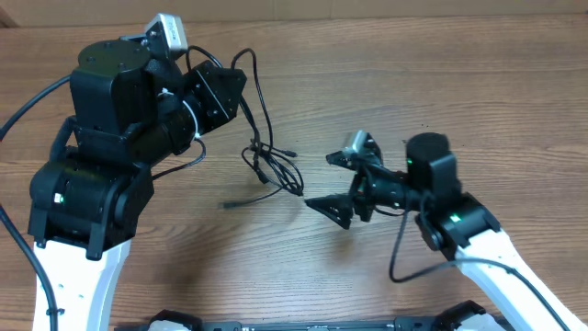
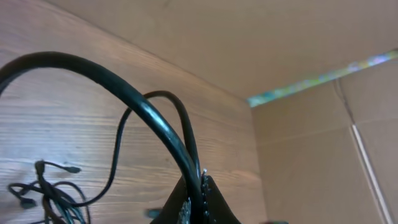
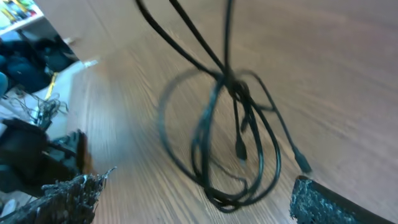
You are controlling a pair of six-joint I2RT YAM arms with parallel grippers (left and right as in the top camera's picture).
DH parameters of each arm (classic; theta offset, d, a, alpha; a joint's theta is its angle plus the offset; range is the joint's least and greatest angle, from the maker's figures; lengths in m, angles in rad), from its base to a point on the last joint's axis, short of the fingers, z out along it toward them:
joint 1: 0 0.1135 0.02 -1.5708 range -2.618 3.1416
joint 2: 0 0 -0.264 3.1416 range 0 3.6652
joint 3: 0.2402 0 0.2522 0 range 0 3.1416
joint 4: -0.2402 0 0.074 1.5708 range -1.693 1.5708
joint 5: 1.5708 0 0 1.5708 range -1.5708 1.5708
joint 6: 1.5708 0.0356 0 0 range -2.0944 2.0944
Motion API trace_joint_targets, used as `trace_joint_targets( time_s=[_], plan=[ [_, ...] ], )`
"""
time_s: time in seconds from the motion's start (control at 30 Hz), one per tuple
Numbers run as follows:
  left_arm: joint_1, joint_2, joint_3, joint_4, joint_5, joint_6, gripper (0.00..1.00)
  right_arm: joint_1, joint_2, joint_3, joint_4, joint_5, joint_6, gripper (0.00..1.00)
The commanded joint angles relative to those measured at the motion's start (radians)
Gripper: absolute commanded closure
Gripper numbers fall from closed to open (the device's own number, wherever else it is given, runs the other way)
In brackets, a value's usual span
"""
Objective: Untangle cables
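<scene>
Two pincers and one tangle, seen from overhead and from both wrists. The left pincer (image 1: 235, 85), a little left of the desk's middle, is clenched on one strand of the cables (image 1: 272, 167). In the left wrist view its jaws meet on the black cord, which arches away from them in a high curve. From that grip the strand runs toward the middle of the desk and ends in a small knot of thin black loops, from which short plug ends stick out. The right pincer (image 1: 333, 184) is released and holds nothing; its jaws are spread wide. It sits just to the right of the knot, facing it. In the right wrist view the loops hang ahead of and between the two fingers, with cords rising from the knot toward the top of the frame. A cardboard wall (image 2: 311, 43) borders the desk's far edge.
</scene>
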Motion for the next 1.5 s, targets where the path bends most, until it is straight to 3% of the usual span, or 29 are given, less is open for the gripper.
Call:
trace_joint_targets(
  time_s=[0.0,0.23,0.37,0.6,0.77,0.8,0.83,0.9,0.93,1.07,1.17,1.47],
  plan=[
    [-0.005,-0.004,0.008,0.008,0.059,-0.041,0.96,0.023,0.076,0.010,0.026,0.023,-0.021,0.04],
    [-0.045,0.025,0.008,0.008,0.055,-0.043,0.96,0.072,0.120,0.010,0.107,0.003,-0.017,0.05],
    [-0.068,0.061,0.008,0.011,0.058,-0.128,0.96,0.090,0.136,0.010,0.112,0.003,-0.018,0.05],
    [-0.122,0.100,0.008,0.051,0.059,-0.146,0.95,0.090,0.227,0.010,0.111,0.011,-0.018,0.11],
    [-0.122,0.100,0.008,0.056,0.059,-0.146,0.96,0.093,0.295,0.010,0.117,0.011,-0.017,0.31],
    [-0.122,0.100,0.008,0.056,0.059,-0.146,0.96,0.092,0.299,0.010,0.119,0.011,-0.017,0.42],
    [-0.122,0.100,0.008,0.056,0.059,-0.146,0.96,0.092,0.302,0.010,0.118,0.011,-0.018,0.62],
    [-0.122,0.100,0.008,0.053,0.059,-0.146,0.96,0.092,0.301,0.010,0.121,0.010,-0.017,0.90],
    [-0.122,0.100,0.008,0.052,0.059,-0.145,0.96,0.092,0.301,0.010,0.122,0.010,-0.016,0.96],
    [-0.122,0.100,0.008,0.029,0.035,-0.133,0.96,0.092,0.301,0.010,0.135,-0.074,0.009,0.96],
    [-0.122,0.100,0.008,-0.030,-0.045,-0.111,0.96,0.090,0.297,0.010,0.195,-0.127,0.129,0.96],
    [-0.122,0.101,0.007,-0.335,-0.476,-0.108,0.96,0.015,0.211,0.010,0.573,-0.348,0.487,0.96]
  ],
)
